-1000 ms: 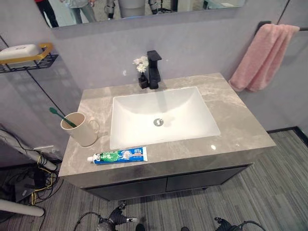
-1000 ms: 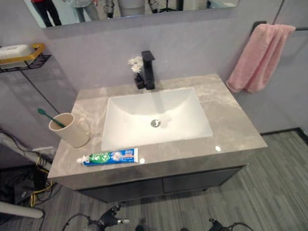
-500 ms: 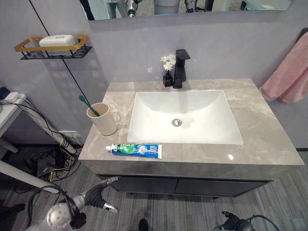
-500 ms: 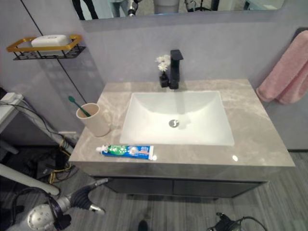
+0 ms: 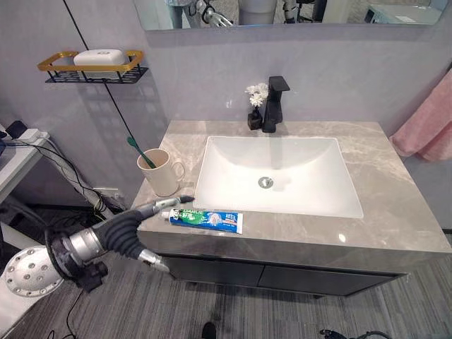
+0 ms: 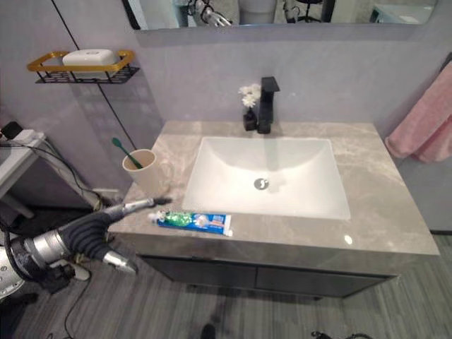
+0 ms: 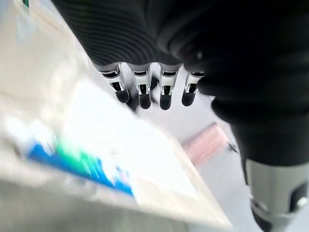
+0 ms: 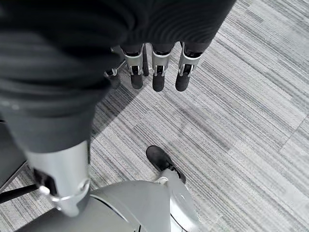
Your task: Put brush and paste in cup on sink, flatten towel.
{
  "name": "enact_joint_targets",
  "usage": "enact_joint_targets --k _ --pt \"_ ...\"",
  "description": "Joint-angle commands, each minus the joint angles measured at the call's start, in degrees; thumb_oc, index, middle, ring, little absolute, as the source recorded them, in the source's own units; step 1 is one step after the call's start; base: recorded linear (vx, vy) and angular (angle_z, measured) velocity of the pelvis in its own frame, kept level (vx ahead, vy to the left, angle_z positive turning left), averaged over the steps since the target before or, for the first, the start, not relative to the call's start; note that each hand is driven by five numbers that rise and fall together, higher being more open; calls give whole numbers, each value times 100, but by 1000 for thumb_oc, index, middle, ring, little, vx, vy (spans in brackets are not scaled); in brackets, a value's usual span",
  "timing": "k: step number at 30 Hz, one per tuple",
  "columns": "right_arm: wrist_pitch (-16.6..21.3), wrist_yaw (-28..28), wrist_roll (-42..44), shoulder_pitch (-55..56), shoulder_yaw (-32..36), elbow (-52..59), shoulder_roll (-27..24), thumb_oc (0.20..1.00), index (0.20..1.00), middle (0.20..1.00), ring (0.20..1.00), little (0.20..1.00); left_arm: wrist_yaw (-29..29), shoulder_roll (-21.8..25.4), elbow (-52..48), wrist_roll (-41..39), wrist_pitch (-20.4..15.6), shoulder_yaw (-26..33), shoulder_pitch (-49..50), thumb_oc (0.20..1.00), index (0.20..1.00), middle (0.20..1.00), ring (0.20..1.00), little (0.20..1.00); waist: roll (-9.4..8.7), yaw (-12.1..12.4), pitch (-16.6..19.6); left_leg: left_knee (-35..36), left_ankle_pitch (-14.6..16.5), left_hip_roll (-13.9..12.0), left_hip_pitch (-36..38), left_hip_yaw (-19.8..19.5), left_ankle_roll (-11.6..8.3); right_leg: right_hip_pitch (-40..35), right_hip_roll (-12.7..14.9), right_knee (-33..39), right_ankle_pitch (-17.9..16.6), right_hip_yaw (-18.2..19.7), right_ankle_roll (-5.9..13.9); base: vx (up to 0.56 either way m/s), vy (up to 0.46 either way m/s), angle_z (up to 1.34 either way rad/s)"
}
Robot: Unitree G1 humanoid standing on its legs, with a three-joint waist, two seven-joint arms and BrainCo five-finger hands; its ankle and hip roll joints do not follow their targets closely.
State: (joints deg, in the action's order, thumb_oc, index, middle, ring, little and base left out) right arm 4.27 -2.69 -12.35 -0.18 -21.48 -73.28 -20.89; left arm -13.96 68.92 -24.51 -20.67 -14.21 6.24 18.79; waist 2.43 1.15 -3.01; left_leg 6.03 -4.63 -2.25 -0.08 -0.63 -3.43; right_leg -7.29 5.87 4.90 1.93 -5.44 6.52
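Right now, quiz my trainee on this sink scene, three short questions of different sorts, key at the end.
1. True or false: the brush already stands in the cup.
2. Which hand reaches toward the paste?
A. left
B. right
3. Fill in: the pink towel hangs on the ____ side of the sink.

Key: 1 true; 2 A, the left hand, fingers straight; 3 right.

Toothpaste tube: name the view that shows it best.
The left eye view: the toothpaste tube lies whole along the counter's front edge, the left hand reaching beside its cap end. The right eye view shows it much the same. The left wrist view gives a blue-green blur past the fingers.
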Motion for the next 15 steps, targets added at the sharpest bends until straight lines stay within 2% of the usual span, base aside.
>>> enact_joint_targets --k 1,3,7,15 --pt "69 40 84 -239 -162 -63 32 1000 1000 1000 1000 1000 575 -160 472 704 -308 214 -290 1000 1000 1000 1000 1000 -144 -72 -54 -103 205 -550 26 311 -331 442 584 10 -713 135 421 -8 36 -15" --pt "43 41 106 -260 -126 -22 13 1000 1000 1000 1000 1000 677 -231 796 1078 -297 111 -420 1000 1000 1000 1000 1000 -141 -98 -89 -103 230 -536 43 405 -323 530 609 10 -744 247 441 -20 40 -21" --pt "23 71 191 -239 -29 13 23 1000 1000 1000 1000 1000 781 -613 1732 1074 -258 -171 -614 1000 1000 1000 1000 1000 -170 -173 -148 -103 256 -514 60 572 -304 642 638 10 -797 398 453 -15 26 -28" --pt "-26 41 209 -61 58 24 73 1000 1000 1000 1000 1000 726 -952 2039 1310 -139 -457 -816 1000 1000 1000 1000 1000 -198 -311 -202 -103 328 -469 60 723 -259 790 690 10 -845 546 517 1 33 -14"
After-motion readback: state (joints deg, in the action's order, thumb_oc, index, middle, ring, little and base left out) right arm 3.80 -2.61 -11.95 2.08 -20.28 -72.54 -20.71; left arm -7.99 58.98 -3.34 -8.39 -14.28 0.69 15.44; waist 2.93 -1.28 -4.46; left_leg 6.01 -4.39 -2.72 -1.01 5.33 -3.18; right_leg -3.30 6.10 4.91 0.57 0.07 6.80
